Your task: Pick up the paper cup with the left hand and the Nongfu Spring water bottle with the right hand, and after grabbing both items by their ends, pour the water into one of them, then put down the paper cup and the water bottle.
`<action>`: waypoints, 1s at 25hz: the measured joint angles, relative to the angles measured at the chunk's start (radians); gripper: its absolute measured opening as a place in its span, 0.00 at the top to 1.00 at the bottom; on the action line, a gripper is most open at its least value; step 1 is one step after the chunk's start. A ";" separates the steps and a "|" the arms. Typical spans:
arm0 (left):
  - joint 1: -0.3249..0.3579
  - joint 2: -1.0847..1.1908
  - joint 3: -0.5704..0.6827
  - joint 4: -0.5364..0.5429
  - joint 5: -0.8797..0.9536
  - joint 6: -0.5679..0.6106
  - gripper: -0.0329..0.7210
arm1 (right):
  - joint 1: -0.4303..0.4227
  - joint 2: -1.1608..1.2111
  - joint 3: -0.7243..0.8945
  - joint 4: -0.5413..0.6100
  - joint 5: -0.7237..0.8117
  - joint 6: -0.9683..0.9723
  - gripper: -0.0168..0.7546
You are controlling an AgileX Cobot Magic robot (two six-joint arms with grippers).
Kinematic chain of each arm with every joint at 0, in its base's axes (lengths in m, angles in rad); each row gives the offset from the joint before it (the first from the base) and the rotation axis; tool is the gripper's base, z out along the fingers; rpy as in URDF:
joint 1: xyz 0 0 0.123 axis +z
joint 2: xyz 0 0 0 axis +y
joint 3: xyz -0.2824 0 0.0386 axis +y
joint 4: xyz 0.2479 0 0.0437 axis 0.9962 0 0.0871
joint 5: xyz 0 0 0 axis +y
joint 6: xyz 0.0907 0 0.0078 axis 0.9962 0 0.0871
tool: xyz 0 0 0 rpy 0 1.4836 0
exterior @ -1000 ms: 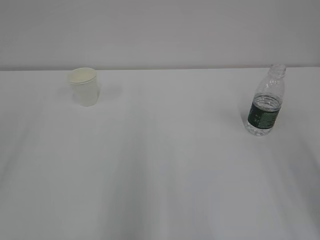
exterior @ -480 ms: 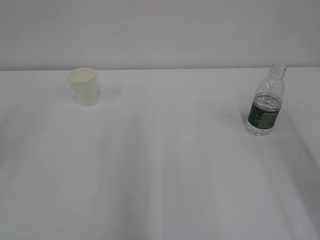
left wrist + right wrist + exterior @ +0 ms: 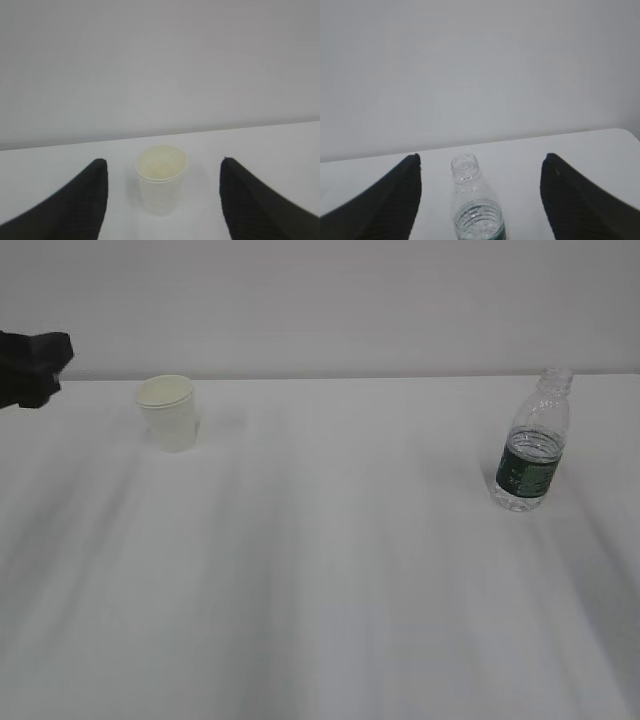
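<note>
small cream paper cup (image 3: 161,177) stands upright, centred ahead of the wide-open left hand (image 3: 162,200); right hand (image 3: 480,200), likewise wide and empty, frames the clear ribbed water bottle (image 3: 472,210).

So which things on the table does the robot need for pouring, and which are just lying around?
Needed for the job:
- paper cup, standing upright on the left
- Nongfu Spring water bottle, upright on the right, no cap
- water inside the bottle
- left gripper, jaws open and still short of the cup
- right gripper, jaws open and still short of the bottle

Just lying about:
- nothing else; only the white table
</note>
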 joint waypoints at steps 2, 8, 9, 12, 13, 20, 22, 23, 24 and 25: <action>-0.013 0.042 0.000 0.000 -0.037 0.000 0.29 | 0.000 0.034 0.021 -0.006 -0.078 0.007 0.26; -0.022 0.131 0.000 0.000 -0.179 -0.038 0.29 | 0.000 0.149 0.082 -0.005 -0.280 0.016 0.26; -0.022 0.146 0.000 0.002 -0.201 -0.042 0.29 | 0.000 0.176 0.091 -0.005 -0.321 0.016 0.26; -0.022 0.190 0.008 0.010 -0.292 -0.051 0.29 | 0.000 0.260 0.118 -0.005 -0.444 0.018 0.26; -0.022 0.206 0.021 0.012 -0.335 -0.052 0.29 | 0.000 0.293 0.126 -0.006 -0.483 0.018 0.26; -0.022 0.299 0.065 0.066 -0.514 -0.054 0.29 | 0.000 0.533 0.151 -0.013 -0.624 0.019 0.26; -0.023 0.338 0.065 0.090 -0.540 -0.054 0.29 | 0.000 0.583 0.150 -0.027 -0.626 0.003 0.26; -0.024 0.356 0.065 0.095 -0.550 -0.054 0.29 | 0.000 0.608 0.143 -0.034 -0.628 -0.009 0.26; -0.024 0.378 0.065 0.097 -0.557 -0.054 0.29 | 0.000 0.630 0.134 -0.040 -0.628 -0.014 0.26; -0.024 0.400 0.065 0.099 -0.562 -0.054 0.29 | 0.000 0.647 0.123 -0.048 -0.628 -0.018 0.26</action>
